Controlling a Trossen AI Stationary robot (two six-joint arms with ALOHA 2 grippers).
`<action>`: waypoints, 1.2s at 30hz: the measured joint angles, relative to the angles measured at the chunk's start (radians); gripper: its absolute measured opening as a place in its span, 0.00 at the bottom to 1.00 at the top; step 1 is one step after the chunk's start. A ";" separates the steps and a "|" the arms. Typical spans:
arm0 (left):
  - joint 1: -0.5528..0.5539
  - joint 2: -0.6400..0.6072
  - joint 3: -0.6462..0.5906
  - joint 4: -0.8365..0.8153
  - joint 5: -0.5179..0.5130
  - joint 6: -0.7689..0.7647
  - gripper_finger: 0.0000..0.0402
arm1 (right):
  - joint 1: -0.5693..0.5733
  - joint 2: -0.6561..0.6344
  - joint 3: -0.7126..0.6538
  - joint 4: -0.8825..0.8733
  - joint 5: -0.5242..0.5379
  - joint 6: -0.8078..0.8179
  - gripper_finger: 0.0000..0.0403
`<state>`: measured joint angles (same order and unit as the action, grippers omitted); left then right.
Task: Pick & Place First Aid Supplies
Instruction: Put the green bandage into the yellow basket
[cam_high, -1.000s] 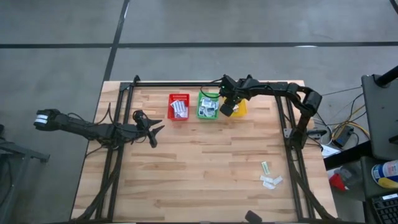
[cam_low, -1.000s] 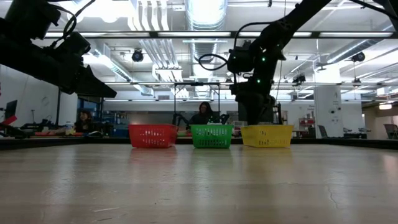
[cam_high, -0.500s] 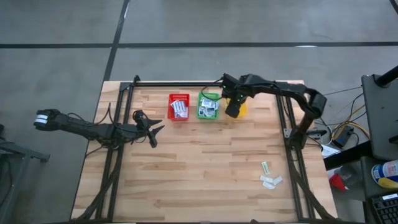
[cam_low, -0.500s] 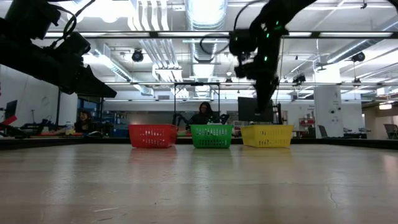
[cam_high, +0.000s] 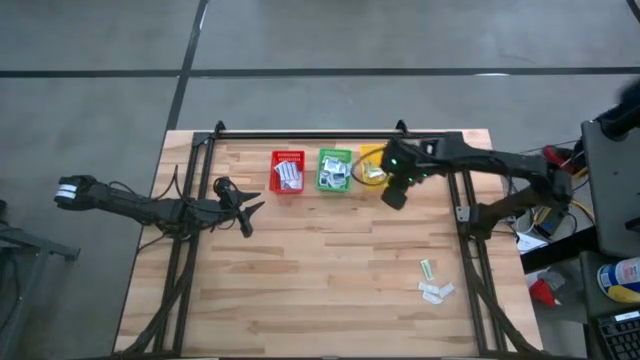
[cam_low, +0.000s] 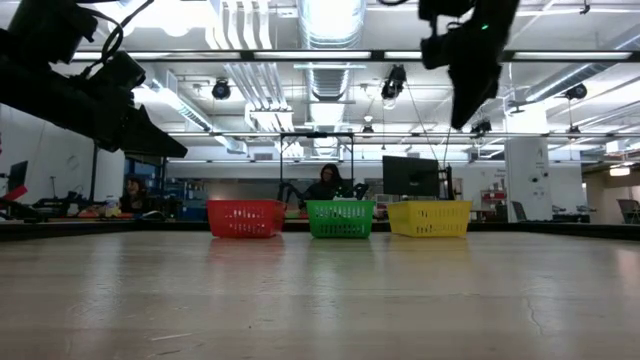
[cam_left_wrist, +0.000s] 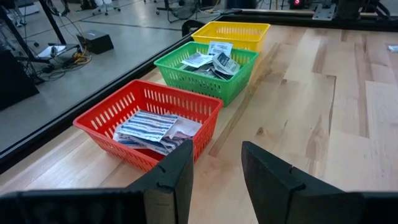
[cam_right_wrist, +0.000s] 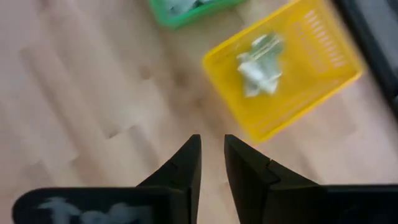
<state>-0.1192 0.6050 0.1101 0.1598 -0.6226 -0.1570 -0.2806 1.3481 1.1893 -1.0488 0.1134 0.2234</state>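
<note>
The right gripper hangs above the table just beside the yellow basket, fingers narrowly parted and holding nothing. The left gripper waits near the red basket, jaws apart and empty. First aid packets lie near the table's right front corner — others fill the three baskets, the green basket included. No writing on them is legible.

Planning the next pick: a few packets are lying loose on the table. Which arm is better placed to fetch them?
Right, probably. The loose packets lie on the table's right side; the right claw, empty, hangs near the yellow basket, nearer them. The left claw waits far left.
</note>
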 joint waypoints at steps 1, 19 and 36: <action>0.000 0.000 0.000 -0.001 0.000 0.000 0.33 | 0.018 -0.023 -0.021 0.001 -0.018 0.014 0.16; 0.000 0.000 0.000 -0.003 0.000 0.000 0.33 | 0.337 -0.340 -0.401 0.001 -0.272 0.408 0.15; 0.000 0.000 0.000 -0.004 0.000 -0.003 0.33 | 0.658 -0.309 -0.442 0.069 -0.413 0.544 0.15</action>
<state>-0.1196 0.6048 0.1097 0.1562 -0.6227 -0.1596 0.3778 1.0390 0.7475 -0.9801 -0.2993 0.7676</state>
